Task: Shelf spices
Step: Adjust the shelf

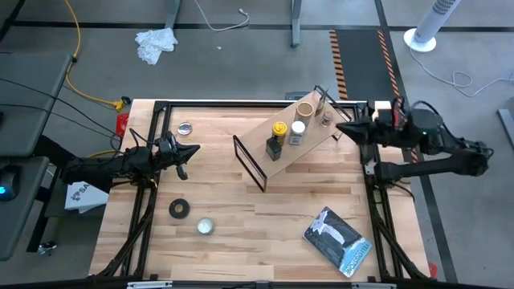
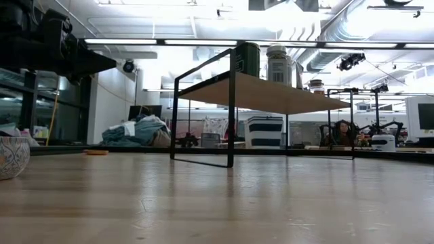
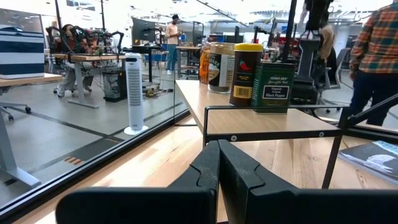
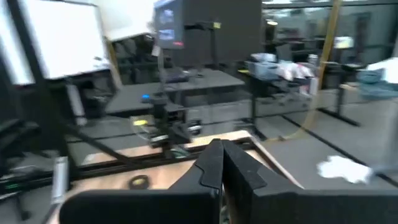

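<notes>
The shelf (image 1: 285, 140) stands slantwise on the table's far middle, on thin black wire legs. On its wood plank (image 3: 249, 112) stand several spices: a yellow-lidded jar (image 1: 279, 129), a dark bottle (image 1: 274, 148), a white-capped bottle (image 1: 298, 132), a tan-lidded jar (image 1: 305, 109) and a tiny brown-topped jar (image 1: 327, 117). My left gripper (image 1: 193, 150) hovers at the table's left, shut and empty, pointing at the shelf. My right gripper (image 1: 340, 128) is shut and empty beside the shelf's far right end. In the left wrist view the dark bottle (image 3: 273, 86) stands nearest.
A black tape roll (image 1: 179, 209) and a round silvery tin (image 1: 206, 226) lie near the left front. Another tin (image 1: 185, 128) sits at the far left. A blue-and-white packet (image 1: 337, 239) lies at the near right. People stand in the room beyond.
</notes>
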`<state>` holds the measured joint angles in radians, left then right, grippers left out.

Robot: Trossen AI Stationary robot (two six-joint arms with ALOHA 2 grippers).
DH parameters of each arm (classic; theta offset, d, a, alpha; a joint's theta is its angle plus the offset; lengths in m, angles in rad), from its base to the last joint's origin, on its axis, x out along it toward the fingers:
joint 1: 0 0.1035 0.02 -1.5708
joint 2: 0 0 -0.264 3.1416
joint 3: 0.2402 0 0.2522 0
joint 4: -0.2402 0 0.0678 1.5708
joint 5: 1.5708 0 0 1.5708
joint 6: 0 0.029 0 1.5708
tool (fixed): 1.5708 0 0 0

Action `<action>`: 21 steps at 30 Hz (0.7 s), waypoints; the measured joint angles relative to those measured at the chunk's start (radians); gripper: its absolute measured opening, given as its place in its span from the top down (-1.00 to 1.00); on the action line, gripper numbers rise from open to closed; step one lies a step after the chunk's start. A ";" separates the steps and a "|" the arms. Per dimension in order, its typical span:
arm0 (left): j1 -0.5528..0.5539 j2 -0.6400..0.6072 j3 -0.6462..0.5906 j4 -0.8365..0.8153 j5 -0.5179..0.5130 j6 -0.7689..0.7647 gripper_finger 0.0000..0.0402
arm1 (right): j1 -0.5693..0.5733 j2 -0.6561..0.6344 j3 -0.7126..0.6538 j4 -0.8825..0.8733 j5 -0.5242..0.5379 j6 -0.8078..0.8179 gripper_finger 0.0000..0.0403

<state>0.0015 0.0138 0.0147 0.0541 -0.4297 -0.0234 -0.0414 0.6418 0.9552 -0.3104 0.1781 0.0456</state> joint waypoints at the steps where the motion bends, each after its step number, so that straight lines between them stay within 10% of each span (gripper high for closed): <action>1: 0.000 0.000 0.000 0.000 0.000 0.000 0.99 | 0.000 0.025 0.020 -0.002 0.037 0.004 1.00; 8: 0.000 0.002 -0.003 0.039 -0.001 -0.021 0.99 | 0.000 0.129 0.119 -0.009 0.246 0.254 1.00; 15: 0.000 0.013 0.000 0.443 -0.142 -0.350 1.00 | 0.000 0.171 0.190 -0.008 0.335 0.353 1.00; 21: 0.000 0.196 0.098 0.355 -0.136 -0.616 1.00 | -0.072 0.184 0.218 -0.113 0.408 0.459 1.00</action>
<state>0.0017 0.2101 0.1131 0.4091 -0.5660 -0.6395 -0.1136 0.8254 1.1735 -0.4236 0.5856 0.5042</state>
